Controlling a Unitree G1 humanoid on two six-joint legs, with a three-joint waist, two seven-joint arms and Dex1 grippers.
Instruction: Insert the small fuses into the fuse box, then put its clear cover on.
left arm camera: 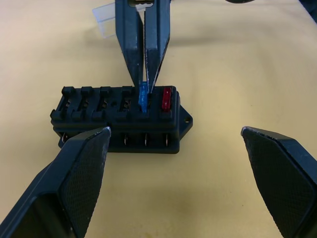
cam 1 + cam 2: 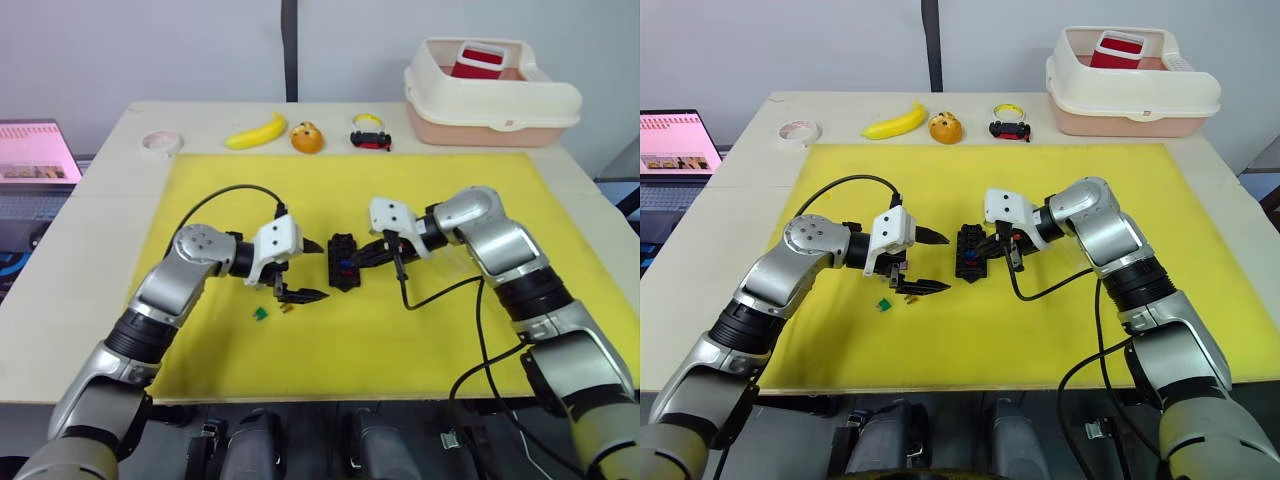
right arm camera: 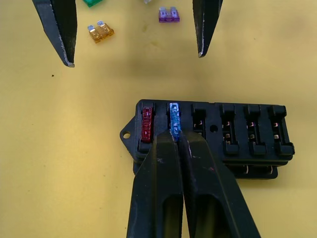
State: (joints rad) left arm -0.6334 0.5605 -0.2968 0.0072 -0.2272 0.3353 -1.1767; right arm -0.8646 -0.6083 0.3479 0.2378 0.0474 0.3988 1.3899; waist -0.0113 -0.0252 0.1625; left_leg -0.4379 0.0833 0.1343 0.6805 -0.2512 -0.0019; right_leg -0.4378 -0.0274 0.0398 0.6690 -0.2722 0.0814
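Left gripper (image 2: 302, 270) is hovering w/ jaws released wide over the yellow mat (image 2: 450, 340), just left of the fuse box (image 2: 342, 262); nothing in it. Loose fuses are lying on the mat below it, toward the near edge: a green fuse (image 2: 260, 313) and an amber fuse (image 3: 100, 32), plus a purple fuse (image 3: 169, 14) in the right wrist view.

Fuse box is sitting approx mid-mat, between the two grippers. A red fuse (image 3: 147, 125) is already seated in the end slot. Right gripper (image 3: 174, 139) is clenched on a blue fuse (image 3: 174, 117), pressing it into the next slot; looks partly in, not fully down. Other slots in that row are showing empty.

So roughly: 1 in, 1 going in, at least 3 loose ones left. The clear cover (image 1: 110, 19) is lying on the mat to the right of the box, not yet on.

No readable brand or writing on the box or fuses; fuse markings too small to tell.
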